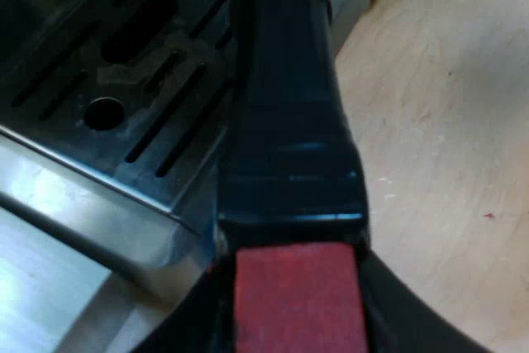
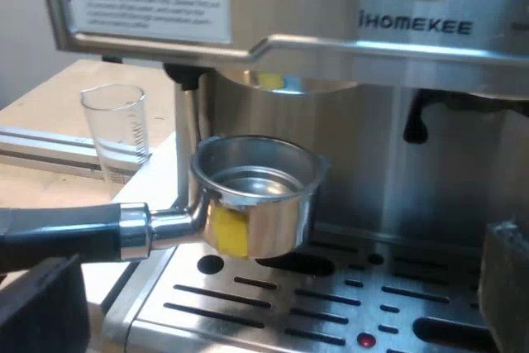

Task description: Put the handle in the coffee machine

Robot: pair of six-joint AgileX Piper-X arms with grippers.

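The holder's dark handle (image 1: 289, 121) with its red end (image 1: 297, 295) sits between the fingers of my left gripper (image 1: 297, 320), which is shut on it, above the machine's slotted drip tray (image 1: 124, 80). From the right wrist, the holder's metal basket (image 2: 256, 196) hangs level over the drip tray (image 2: 331, 303), just below and slightly short of the round brew head (image 2: 285, 82) of the espresso machine (image 2: 430, 26). The basket is apart from the brew head. My right gripper (image 2: 273, 295) stands open in front of the machine, its fingers (image 2: 41, 307) wide apart with nothing between them.
A clear measuring glass (image 2: 120, 134) stands on the wooden table (image 1: 446, 138) beside the machine, close to the handle. A metal steam wand hangs under the machine's front. A pale rail (image 2: 50, 148) lies behind the glass.
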